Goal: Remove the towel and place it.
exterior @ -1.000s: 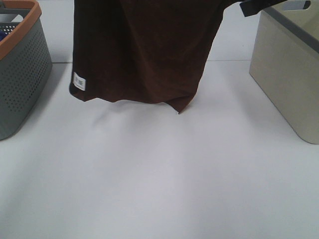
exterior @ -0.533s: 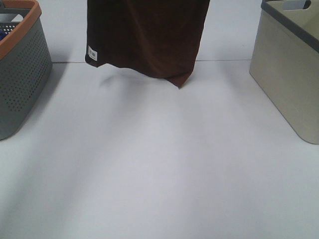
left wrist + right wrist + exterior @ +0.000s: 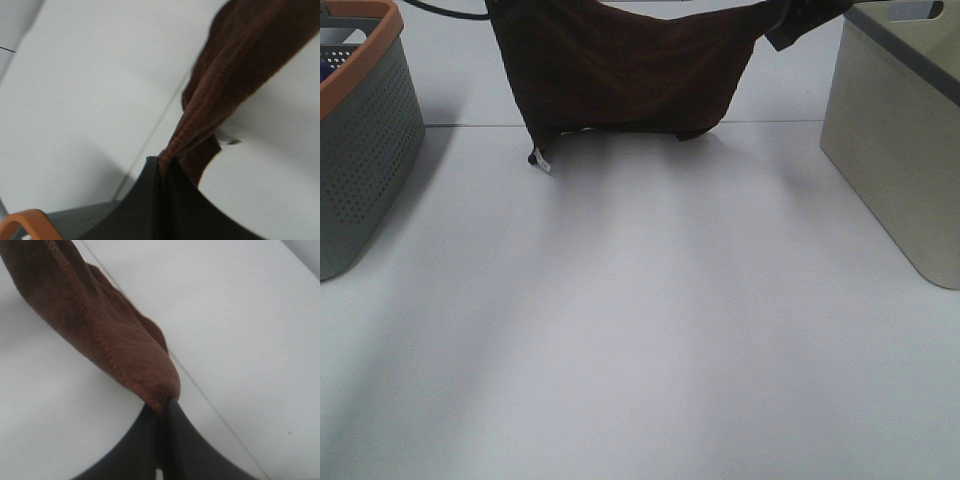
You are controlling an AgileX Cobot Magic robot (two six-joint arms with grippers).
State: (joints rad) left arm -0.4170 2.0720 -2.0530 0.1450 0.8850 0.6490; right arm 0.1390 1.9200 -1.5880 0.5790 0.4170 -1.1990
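Note:
The dark reddish-brown towel hangs stretched between my two grippers at the far middle of the white table. Its top edge sags and its lower edge and white tag reach the tabletop. My left gripper is shut on one top corner of the towel; in the exterior view it sits at the top edge, mostly out of frame. My right gripper is shut on the other corner, seen closely in the right wrist view with the hemmed towel pinched between the black fingers.
A grey perforated basket with an orange rim stands at the left edge; its rim also shows in the left wrist view. A beige bin with a grey rim stands at the right. A seam crosses the table at the back.
The towel has moved away from the camera and down. It hung free above the table before; now its lower edge touches the tabletop and the top sags between the grippers.

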